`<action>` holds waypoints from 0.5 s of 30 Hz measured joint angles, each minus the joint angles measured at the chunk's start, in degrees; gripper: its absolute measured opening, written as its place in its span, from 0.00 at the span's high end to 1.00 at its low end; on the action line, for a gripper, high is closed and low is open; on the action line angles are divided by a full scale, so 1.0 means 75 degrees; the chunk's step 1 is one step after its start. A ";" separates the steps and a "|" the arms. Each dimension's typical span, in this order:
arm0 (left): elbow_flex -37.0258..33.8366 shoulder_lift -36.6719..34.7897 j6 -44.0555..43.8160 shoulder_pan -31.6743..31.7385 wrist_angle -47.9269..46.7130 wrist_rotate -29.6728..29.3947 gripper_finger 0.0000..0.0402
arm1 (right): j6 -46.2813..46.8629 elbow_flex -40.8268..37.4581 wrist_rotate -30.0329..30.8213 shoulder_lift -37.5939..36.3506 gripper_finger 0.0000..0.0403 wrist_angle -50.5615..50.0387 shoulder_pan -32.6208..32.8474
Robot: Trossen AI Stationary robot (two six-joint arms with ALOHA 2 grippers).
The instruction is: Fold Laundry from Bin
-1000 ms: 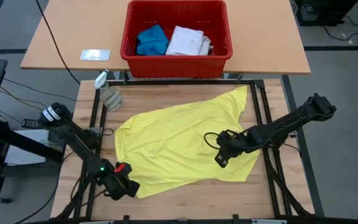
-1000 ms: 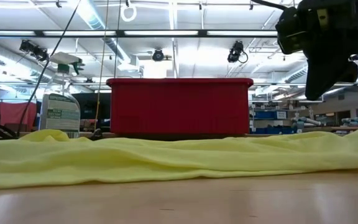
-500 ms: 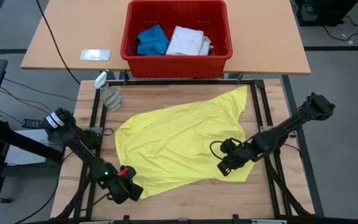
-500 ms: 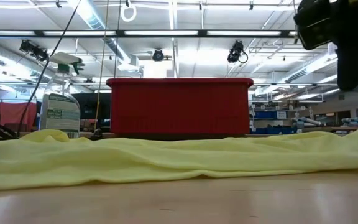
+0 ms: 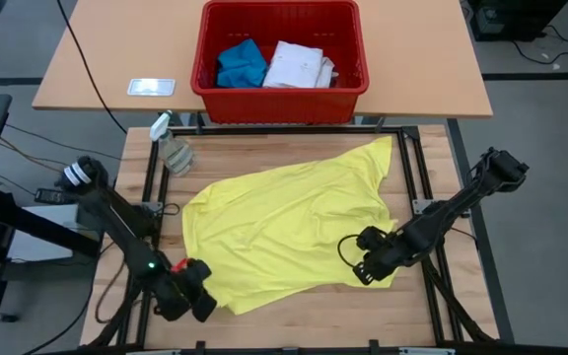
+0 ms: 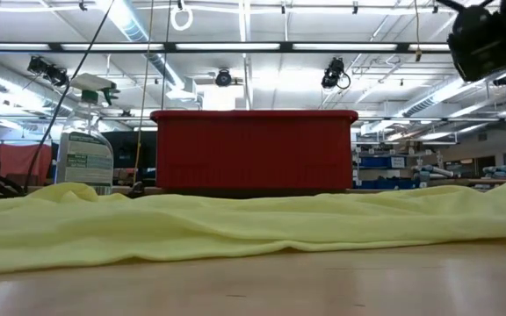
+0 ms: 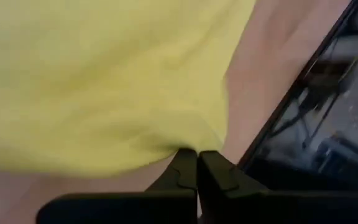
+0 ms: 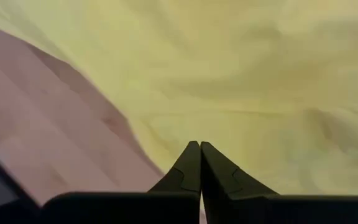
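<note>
High view: a bright yellow T-shirt (image 5: 289, 227) lies spread on the wooden table (image 5: 294, 316), rumpled, one corner reaching toward the far right of the black frame. Beyond it, on a separate tan table (image 5: 97, 59), stands the red bin (image 5: 279, 104), holding a blue piece (image 5: 241, 64) and a white shirt (image 5: 299, 65) side by side. A clear spray bottle (image 5: 171, 148) stands near the wooden table's far left corner, and a small flat card-like object (image 5: 152, 87) rests on the tan table; no writing on it can be read.

The left gripper (image 5: 203, 301) sits at the shirt's near left corner, jaws closed on the cloth's edge; the left wrist view shows the yellow hem pinched right at the tips of the left gripper (image 7: 197, 158). The right gripper (image 5: 363, 271) is at the shirt's near right edge, jaws closed; in the right wrist view its tips (image 8: 200, 149) meet against the yellow cloth, though whether fabric is caught between them cannot be told.

In the low view the shirt (image 6: 235, 228) stretches across the foreground, the bin (image 6: 253, 149) behind it, and the spray bottle (image 6: 84, 154) at left carries a green-and-white label too small to read.
</note>
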 joint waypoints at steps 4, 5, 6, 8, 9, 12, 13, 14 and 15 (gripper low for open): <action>0.0020 -0.0805 0.0179 -0.0005 -0.0251 -0.0788 1.00 | -0.0236 -0.0079 -0.0919 0.0518 0.99 0.0236 0.0043; 0.0017 -0.0939 0.0177 -0.0049 -0.0310 -0.0868 1.00 | -0.0250 -0.0079 -0.1144 0.0641 0.99 0.0372 0.0121; 0.0017 -0.1049 0.0177 -0.0117 -0.0323 -0.0928 1.00 | -0.0244 -0.0079 -0.1280 0.0749 0.99 0.0504 0.0236; 0.0017 -0.1163 0.0151 -0.0303 -0.0401 -0.0965 1.00 | -0.0027 -0.0077 -0.1272 0.0948 0.99 0.0626 0.0482; 0.0017 -0.1155 0.0113 -0.0395 -0.0460 -0.0986 1.00 | 0.0062 -0.0079 -0.1100 0.1046 0.99 0.0658 0.0660; 0.0017 -0.1143 -0.0133 -0.0667 -0.0690 -0.1194 1.00 | -0.0048 -0.0079 -0.0729 0.1258 0.93 0.0933 0.1164; 0.0017 -0.1157 -0.0146 -0.0725 -0.0688 -0.1232 1.00 | -0.0142 -0.0079 -0.0699 0.1308 0.90 0.0961 0.1313; 0.0017 -0.1161 -0.0164 -0.0772 -0.0686 -0.1250 1.00 | -0.0251 -0.0079 -0.0671 0.1331 0.87 0.0979 0.1449; 0.0017 -0.1161 -0.0170 -0.0833 -0.0704 -0.1253 1.00 | -0.0343 -0.0079 -0.0589 0.1349 0.84 0.0997 0.1586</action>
